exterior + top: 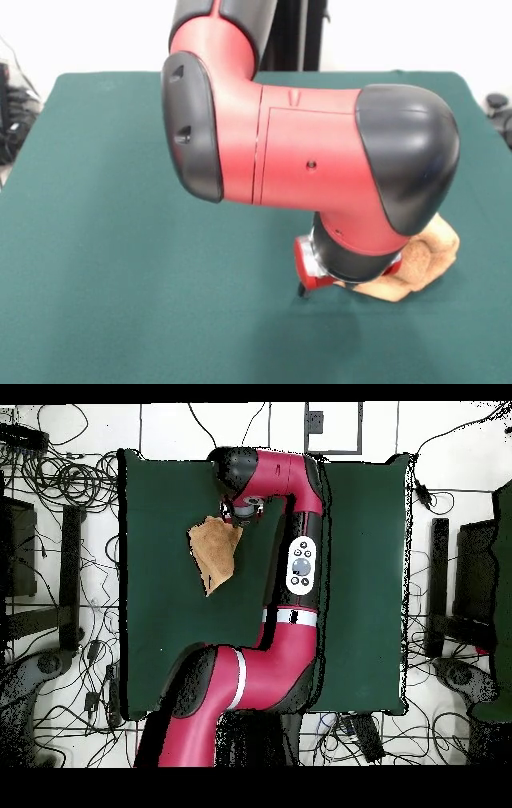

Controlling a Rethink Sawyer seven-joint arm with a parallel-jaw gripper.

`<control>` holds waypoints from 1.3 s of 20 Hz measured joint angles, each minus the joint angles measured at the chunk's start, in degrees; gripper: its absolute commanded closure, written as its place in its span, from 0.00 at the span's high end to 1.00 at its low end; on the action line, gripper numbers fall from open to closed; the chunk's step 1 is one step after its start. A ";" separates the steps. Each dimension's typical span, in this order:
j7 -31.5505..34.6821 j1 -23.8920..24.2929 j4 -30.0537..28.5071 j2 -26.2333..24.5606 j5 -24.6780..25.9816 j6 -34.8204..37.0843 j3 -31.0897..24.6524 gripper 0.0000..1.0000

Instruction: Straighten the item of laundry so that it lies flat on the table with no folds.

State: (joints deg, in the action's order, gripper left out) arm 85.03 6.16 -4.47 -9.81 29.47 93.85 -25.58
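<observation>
The tan fluffy towel (424,254) lies bunched and folded on the dark green table (120,240), at the right of the front view, a little in front of the table's middle. In the overhead view the towel (213,552) is a crumpled, roughly triangular patch on the table (160,634), left of the arm. My gripper (320,282) hangs low under the red and black wrist, right at the towel's left edge, with the wrist hiding part of the cloth. In the overhead view the gripper (240,512) sits at the towel's upper right corner. It is not holding the cloth.
My arm's bulky elbow and forearm (320,152) span the middle of the table and block the view behind. In the overhead view the arm (290,584) runs up the table's centre. Cables and dark equipment (60,484) lie on the floor around the table.
</observation>
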 measured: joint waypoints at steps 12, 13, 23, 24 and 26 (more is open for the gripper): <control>0.00 0.47 0.90 0.95 8.65 3.05 -7.62 1.00; 0.00 0.56 0.90 1.09 9.54 3.23 -8.40 1.00; 0.00 0.83 0.91 1.86 13.26 3.29 -12.01 1.00; 0.00 0.83 0.91 1.99 13.84 3.29 -12.55 1.00; 0.00 0.84 0.91 2.25 15.05 3.29 -13.68 1.00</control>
State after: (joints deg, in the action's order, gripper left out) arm 85.03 7.00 -3.56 -7.55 44.52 97.13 -39.26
